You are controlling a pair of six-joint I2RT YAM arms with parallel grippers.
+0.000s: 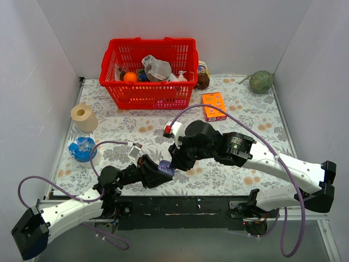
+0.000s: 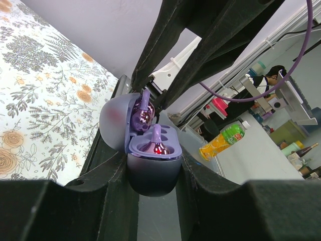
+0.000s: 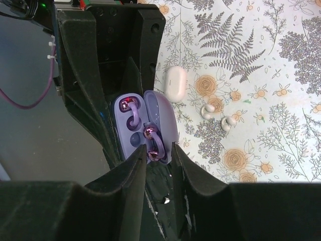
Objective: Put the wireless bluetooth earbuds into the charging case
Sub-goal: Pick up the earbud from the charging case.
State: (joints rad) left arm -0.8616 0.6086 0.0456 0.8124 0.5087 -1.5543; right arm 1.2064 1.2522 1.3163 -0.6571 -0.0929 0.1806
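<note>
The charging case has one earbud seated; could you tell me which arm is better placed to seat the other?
Right. The left gripper is shut on the charging case, holding it open, so it is occupied. The right gripper hangs directly over the case, its fingertips flanking the other earbud.

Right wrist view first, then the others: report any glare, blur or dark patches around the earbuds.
Right wrist: pink glints on the glossy earbuds, right fingers black and soft. Left wrist: red glint on one bud in the charging case, left fingers dark. Top external: even light, case tiny.
</note>
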